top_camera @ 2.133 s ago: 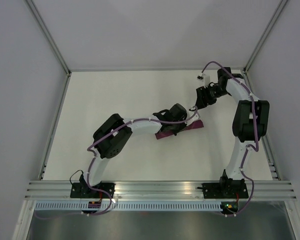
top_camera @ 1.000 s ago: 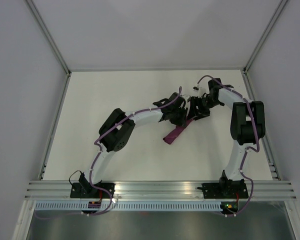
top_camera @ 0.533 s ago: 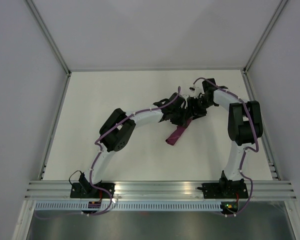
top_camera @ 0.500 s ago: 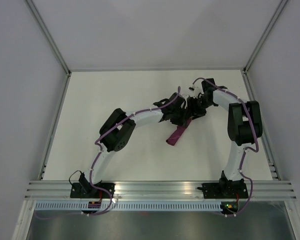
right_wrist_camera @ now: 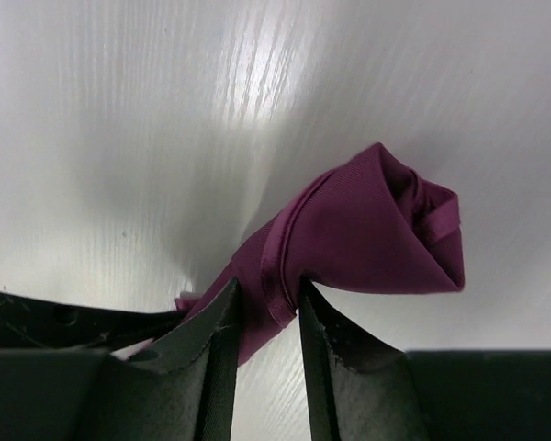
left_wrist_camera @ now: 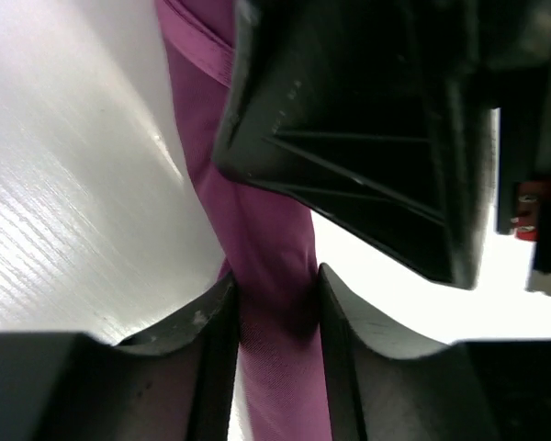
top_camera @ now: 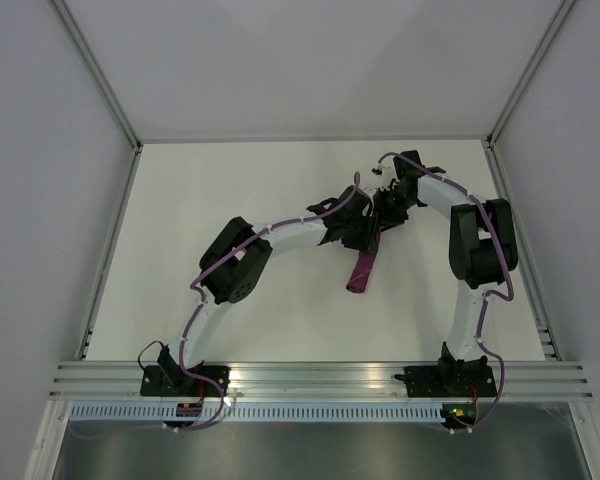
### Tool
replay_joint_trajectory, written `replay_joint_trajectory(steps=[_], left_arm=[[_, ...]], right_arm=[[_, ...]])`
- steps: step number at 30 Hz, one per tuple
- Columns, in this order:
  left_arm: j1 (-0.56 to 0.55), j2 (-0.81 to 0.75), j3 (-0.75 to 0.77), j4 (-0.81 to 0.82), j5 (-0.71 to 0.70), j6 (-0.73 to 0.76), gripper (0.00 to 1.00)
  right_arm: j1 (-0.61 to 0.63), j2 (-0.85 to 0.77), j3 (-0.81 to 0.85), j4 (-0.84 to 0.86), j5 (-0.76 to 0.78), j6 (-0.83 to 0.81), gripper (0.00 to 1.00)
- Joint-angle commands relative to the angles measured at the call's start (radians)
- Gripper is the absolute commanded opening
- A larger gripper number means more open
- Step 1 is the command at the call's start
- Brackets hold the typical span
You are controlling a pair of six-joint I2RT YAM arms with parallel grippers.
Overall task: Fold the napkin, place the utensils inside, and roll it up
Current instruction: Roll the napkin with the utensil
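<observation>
**A:** Where does the work stand?

**B:** On the white table, just off centre toward four o'clock, the napkin is a tight maroon roll running roughly twelve to six. I judge I'm at the tail of the rolling step. No utensils show, and I cannot tell whether they are inside.

**A:** And your fingers?

**B:** Both sets are at the roll's twelve o'clock end. My left gripper reaches in from nine o'clock. The cloth fills the gap between its fingers and touches both, but I cannot tell how firmly. My right gripper, in from one o'clock, pinches the roll just behind its spiralled end.

**A:** Next?

**B:** Probably settling it. I'd tuck the outer flap under, lay the roll flat, then let go one side at a time so it doesn't spring loose.
</observation>
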Motion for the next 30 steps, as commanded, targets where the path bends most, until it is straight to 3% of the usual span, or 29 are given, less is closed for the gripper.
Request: replay_joint_trajectory(steps=[1, 21, 30], left_arm=[[-0.007, -0.025, -0.006, -0.034, 0.02, -0.011, 0.44], [0.068, -0.166, -0.003, -0.006, 0.03, 0.014, 0.49], [0.11, -0.238, -0.072, 0.005, 0.035, 0.017, 0.49]], right_arm=[[0.016, 0.047, 0.056, 0.042, 0.143, -0.015, 0.35], [0.064, 0.239, 0.312, 0.02, 0.178, -0.078, 0.35], [0.075, 0.308, 0.427, 0.0, 0.204, -0.069, 0.41]])
